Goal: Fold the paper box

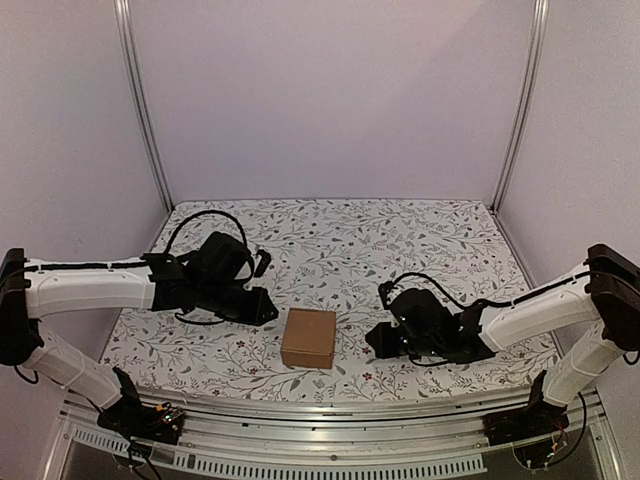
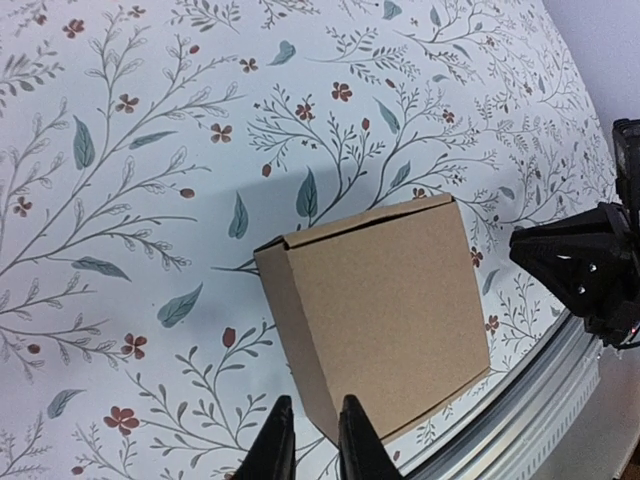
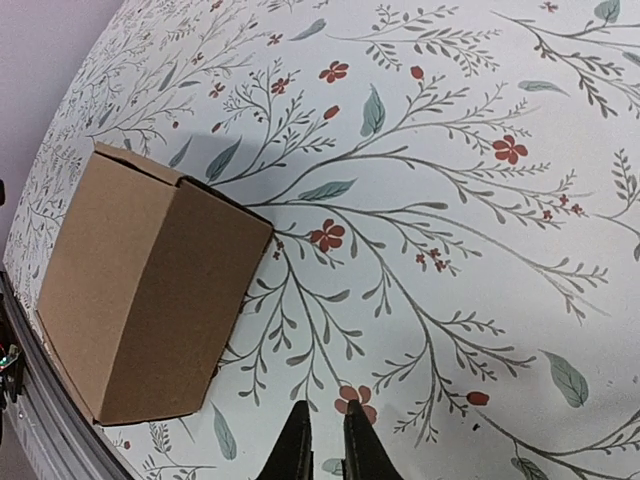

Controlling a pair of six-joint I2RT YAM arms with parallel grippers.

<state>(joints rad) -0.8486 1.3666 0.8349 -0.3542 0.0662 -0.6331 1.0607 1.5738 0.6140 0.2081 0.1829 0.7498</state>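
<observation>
Box point(image 1: 308, 338) stands folded as a cube near the desk's point(image 1: 400, 240) front edge. Left claw point(image 2: 312, 445) and right claw point(image 3: 320, 440) sit barely ajar, empty. Folding looks finished; next, move both claws in to the box's sides.

A white cloth printed with grey-green leafy sprigs and small red flowers point(image 1: 340, 225) covers the table from its near edge to its far edge and out to both sides. Along the near edge runs a ribbed silver aluminium rail point(image 1: 330, 410), just beside the cloth's hem. At the far left corner a slim silver metal post point(image 1: 143, 110) rises, leaning slightly outward toward its top. A second silver metal post point(image 1: 520, 100) stands at the far right corner. Plain pale lilac walls point(image 1: 330, 90) close in the far edge and both sides.
</observation>
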